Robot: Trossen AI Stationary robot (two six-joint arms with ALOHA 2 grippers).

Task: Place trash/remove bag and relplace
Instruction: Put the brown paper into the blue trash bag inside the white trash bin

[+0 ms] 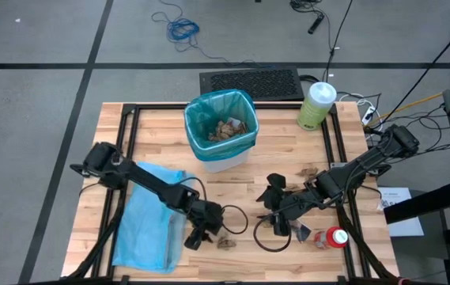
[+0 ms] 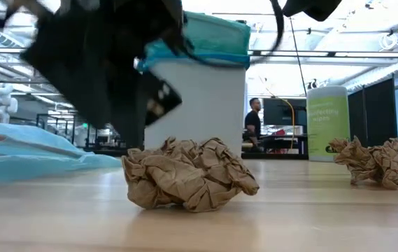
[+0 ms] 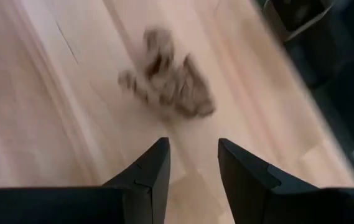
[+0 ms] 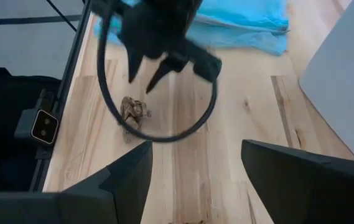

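A white bin lined with the teal-green bag stands at the table's far middle, with brown wads of trash inside. One crumpled brown wad lies near the front edge. My left gripper hovers open just left of and above it; the wad lies ahead of the fingers, untouched. My right gripper hangs open above the table to the right, with nothing between its fingers. The pale blue replacement bag lies flat at the left.
A silvery wrapper and a red-and-white object lie near the front right. Another brown wad lies right of the bin. A green canister stands at the far right. Cable loops hang by both grippers.
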